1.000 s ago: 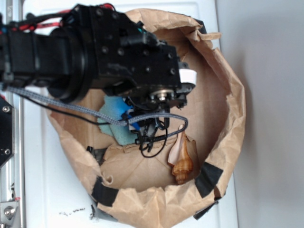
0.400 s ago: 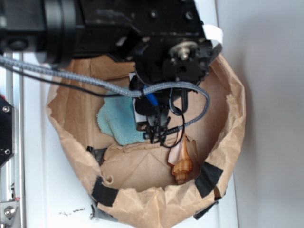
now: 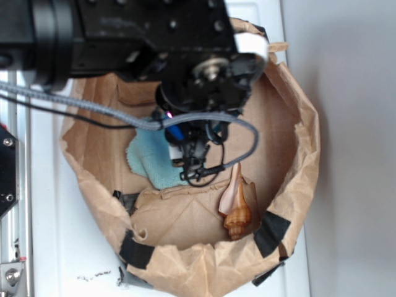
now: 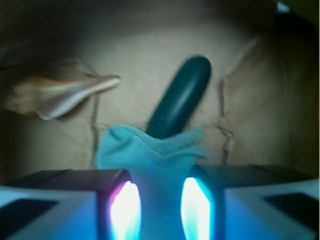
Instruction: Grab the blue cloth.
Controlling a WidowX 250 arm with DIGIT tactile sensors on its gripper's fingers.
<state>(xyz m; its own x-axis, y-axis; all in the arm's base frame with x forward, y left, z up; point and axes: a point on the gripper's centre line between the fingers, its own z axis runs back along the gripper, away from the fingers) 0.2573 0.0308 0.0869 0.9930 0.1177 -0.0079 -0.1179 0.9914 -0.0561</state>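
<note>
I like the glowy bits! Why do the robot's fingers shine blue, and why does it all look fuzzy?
Wrist view: the fingers glow bright blue-white, washed out by glare, on either side of the blue cloth; the shell and dark capsule look soft and blurry, corners dark. Exterior view: evenly lit, though the black arm close to the camera is out of focus.

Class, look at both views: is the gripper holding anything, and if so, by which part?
The gripper holds nothing; its open fingers are above the blue cloth, which lies in the bag.

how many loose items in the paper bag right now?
3. Blue cloth below the hand's open fingers; seashell near the bag's front rim; dark capsule-shaped object just beyond the cloth. The arm may hide more.
</note>
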